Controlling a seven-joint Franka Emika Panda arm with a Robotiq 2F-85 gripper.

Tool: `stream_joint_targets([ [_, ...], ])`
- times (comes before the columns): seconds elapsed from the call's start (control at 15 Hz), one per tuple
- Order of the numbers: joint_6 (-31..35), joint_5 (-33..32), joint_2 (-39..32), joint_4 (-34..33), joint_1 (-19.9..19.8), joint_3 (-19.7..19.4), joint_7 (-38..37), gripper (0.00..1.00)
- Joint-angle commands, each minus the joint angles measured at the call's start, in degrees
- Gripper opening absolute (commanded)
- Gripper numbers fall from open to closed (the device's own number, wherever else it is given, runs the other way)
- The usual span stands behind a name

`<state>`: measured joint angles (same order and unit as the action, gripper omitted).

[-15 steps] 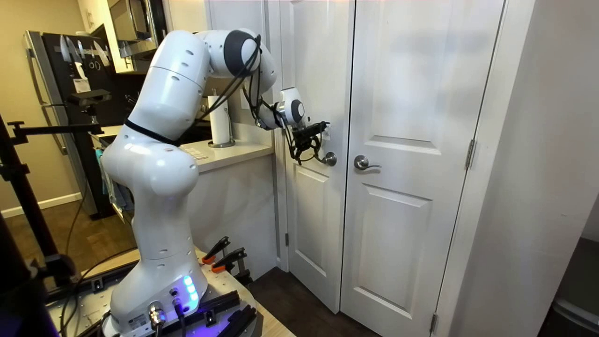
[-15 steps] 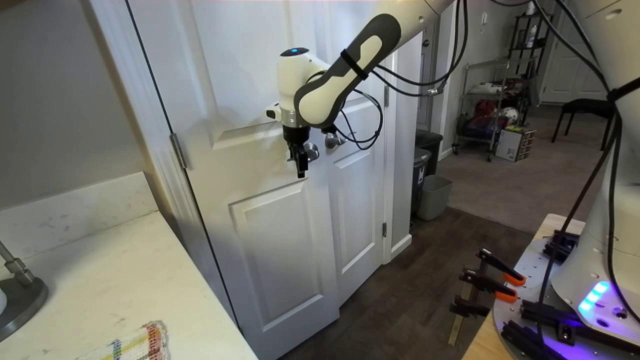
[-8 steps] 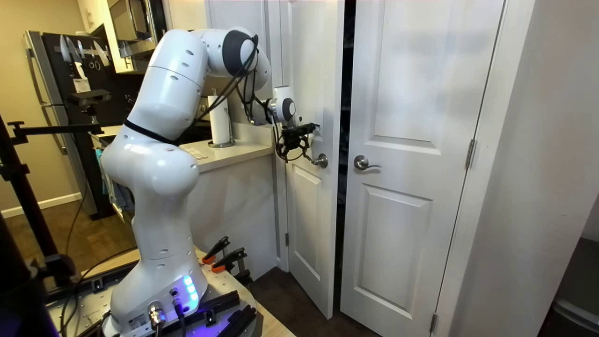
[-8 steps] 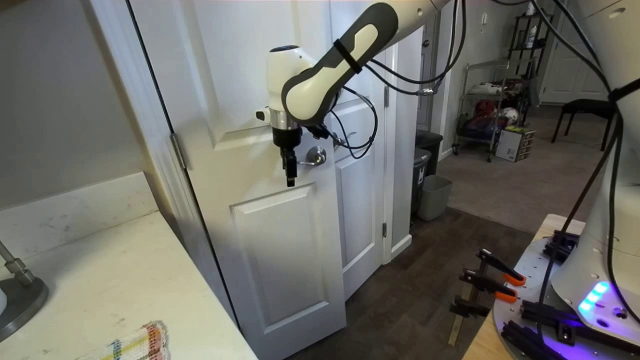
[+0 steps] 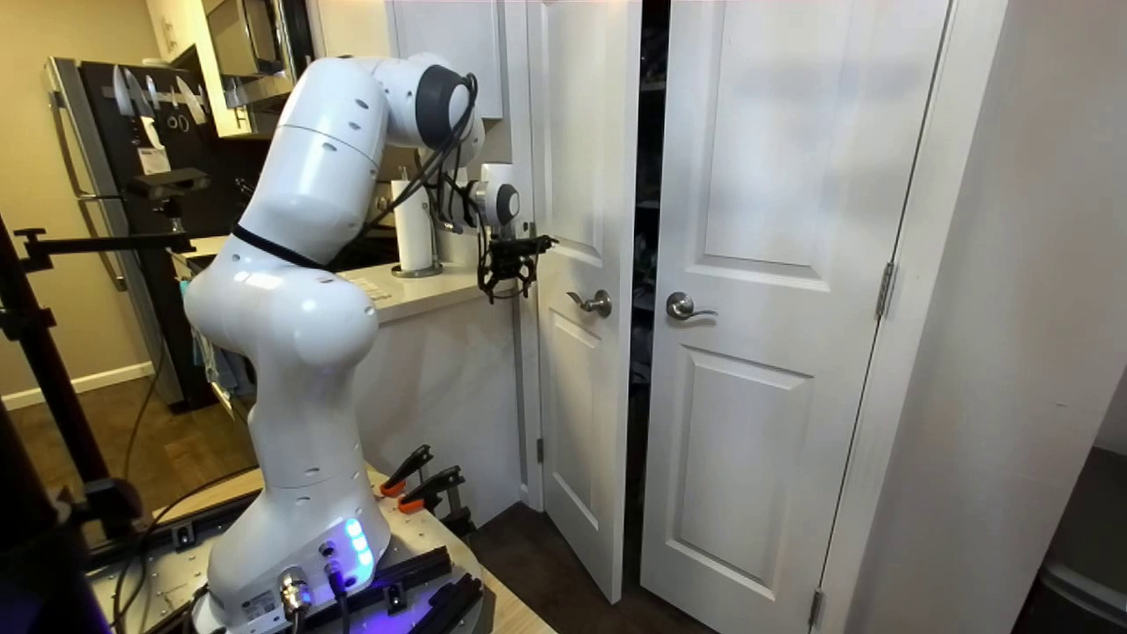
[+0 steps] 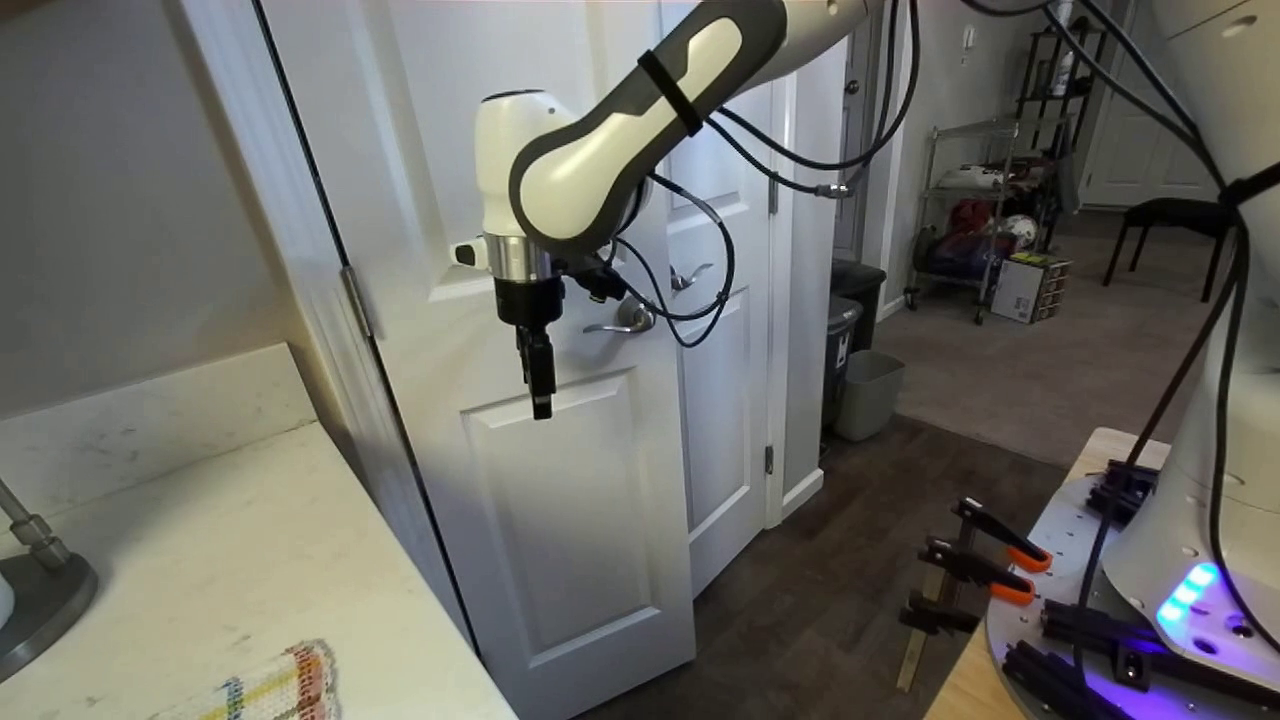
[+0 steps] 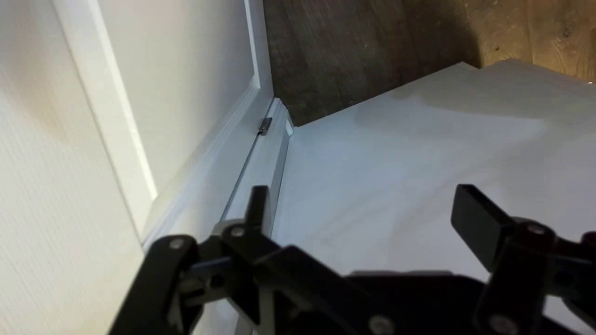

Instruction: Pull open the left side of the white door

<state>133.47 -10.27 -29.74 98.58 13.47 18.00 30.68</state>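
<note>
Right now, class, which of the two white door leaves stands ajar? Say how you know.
The left leaf, hinged beside the counter: its free edge juts out, with a dark gap between it and the right leaf, which looks closed.

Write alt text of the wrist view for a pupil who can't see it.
An open black gripper holds nothing in the foreground; the left side of the white door spans the picture's left. A metal hinge shows at its edge, pale wall lies right, wooden floor above.
</note>
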Motion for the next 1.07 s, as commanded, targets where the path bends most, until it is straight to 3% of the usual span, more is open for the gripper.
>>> stream_joint_targets([
  [0.0, -4.6, 1.0, -0.2, -2.2, 0.7, 0.1, 0.0, 1.00],
  [0.4, -12.7, 0.7, 2.8, -1.1, 1.1, -2.0, -3.9, 1.00],
  [0.73, -7.9, 6.0, 12.8, 11.2, -3.3, -2.2, -5.8, 1.00],
  [1.0, -8.2, 9.5, 23.3, 22.1, -6.2, -3.7, -4.6, 1.00],
])
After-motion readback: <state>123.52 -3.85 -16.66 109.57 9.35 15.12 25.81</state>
